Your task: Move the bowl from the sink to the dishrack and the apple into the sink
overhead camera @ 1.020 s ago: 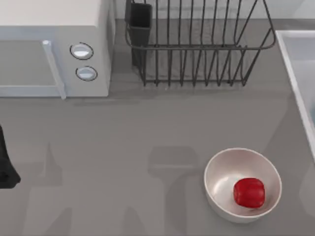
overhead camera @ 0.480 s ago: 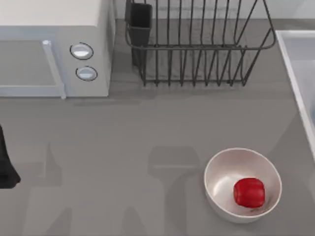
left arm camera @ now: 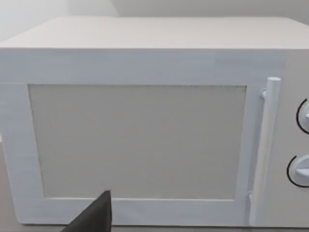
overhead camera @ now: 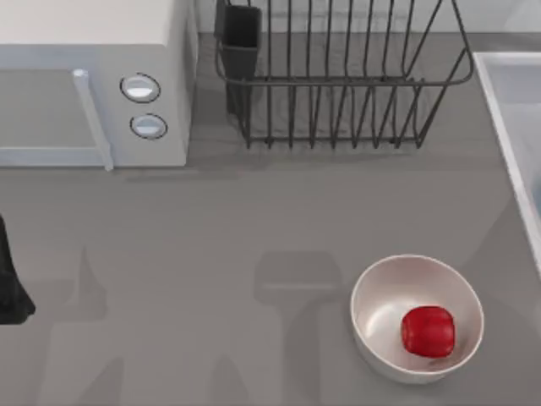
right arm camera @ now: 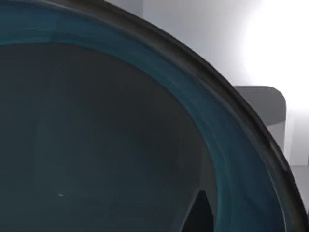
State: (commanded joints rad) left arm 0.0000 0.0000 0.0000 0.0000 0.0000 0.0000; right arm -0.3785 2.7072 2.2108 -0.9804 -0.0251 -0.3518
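A right finger tip [right arm camera: 199, 212] sits inside the bowl [right arm camera: 96, 145]; grip state cannot tell.

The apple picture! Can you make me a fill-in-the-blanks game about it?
1. The red apple lies inside the off-white ____.
2. The dishrack stands to the right of the white ____.
3. The colour of the utensil cup at the dishrack's corner is ____.

Missing words: bowl; microwave; black
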